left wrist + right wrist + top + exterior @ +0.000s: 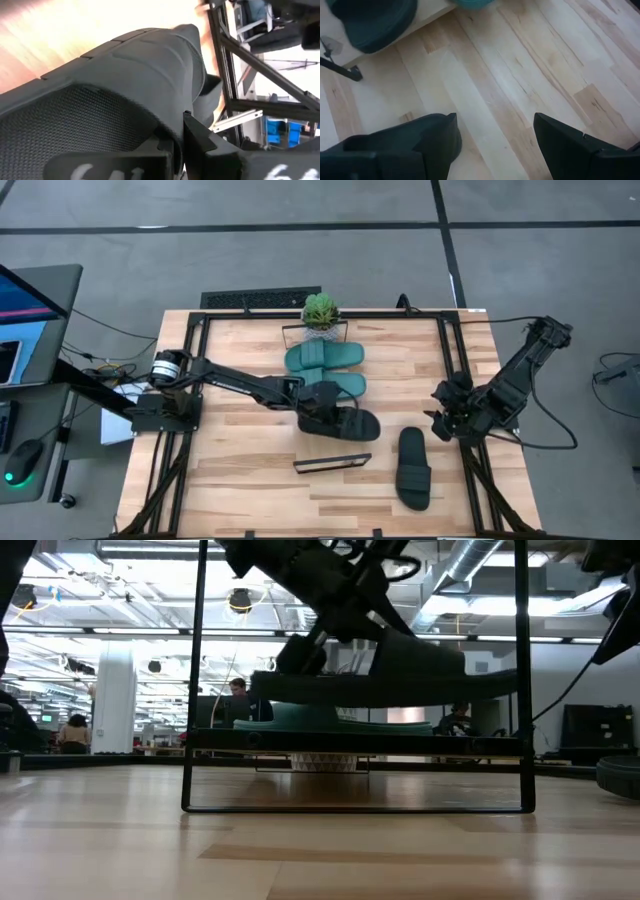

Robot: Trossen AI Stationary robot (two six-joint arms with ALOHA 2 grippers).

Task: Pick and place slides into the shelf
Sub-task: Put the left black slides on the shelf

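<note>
Wooden boards make up the table top (240, 480), with a black frame around its sides. Nearest the front edge lies a black slide (414, 469) all alone, flat on the wood. It is near the right gripper (447, 418), which waits at the table's right side with its fingers spread apart and nothing in them.

A bit farther in stands the shelf (332, 463), a thin plank with black wire ends. Just above it, the left gripper (322, 412) is clamped tight on the other black slide (352, 422). In the low view this slide (390, 675) hangs in the air above the shelf's plank (355, 740).

Farther back, two teal slides (325, 370) lie side by side. Behind them sits a small green plant (320, 310) at the far edge. Beyond the table is a big bright room with people at desks.

I think a slide is light and rubbery. It will bend and wobble when it is lifted. Its skin looks bumpy, so it should not slip much. A good place to pinch is the edge of the sole or the wide strap.
</note>
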